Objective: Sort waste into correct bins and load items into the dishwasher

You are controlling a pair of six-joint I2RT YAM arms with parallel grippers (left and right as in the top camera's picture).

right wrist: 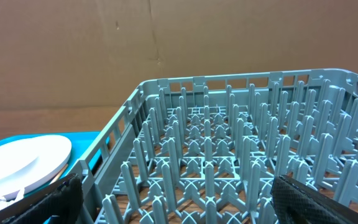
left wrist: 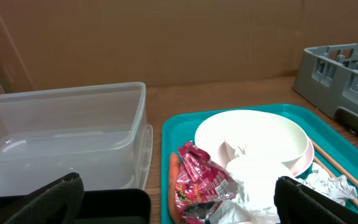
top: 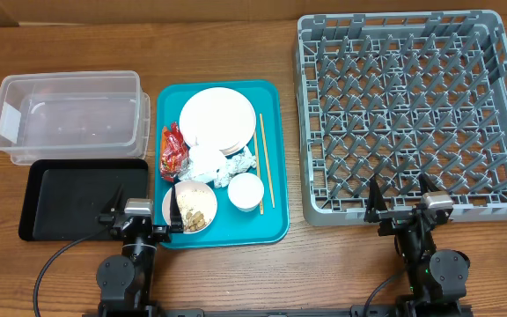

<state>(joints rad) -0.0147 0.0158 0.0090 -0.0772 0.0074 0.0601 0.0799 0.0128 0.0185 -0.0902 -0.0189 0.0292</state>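
On the teal tray (top: pixel 275 231) lie stacked white plates (top: pixel 218 119), a red snack wrapper (top: pixel 172 151), crumpled tissue (top: pixel 205 163), silver foil (top: pixel 240 165), a small cup (top: pixel 246 191), a bowl of food scraps (top: pixel 192 210) and chopsticks (top: pixel 266 163). My left gripper (top: pixel 145 204) stands open over the near edge between the black tray (top: pixel 69 198) and the teal tray, holding nothing. In the left wrist view the wrapper (left wrist: pixel 201 180) lies ahead between the spread fingers (left wrist: pixel 48 199). My right gripper (top: pixel 401 195) is open and empty at the near wall of the grey dishwasher rack (top: pixel 412 114).
The clear tub (top: pixel 69 119) stands behind the black tray, left of the teal tray. An orange carrot piece (left wrist: pixel 174 174) shows beside the wrapper. The rack's pegs (right wrist: pixel 229 149) fill the right wrist view, with a plate's rim (right wrist: pixel 20 165) at far left.
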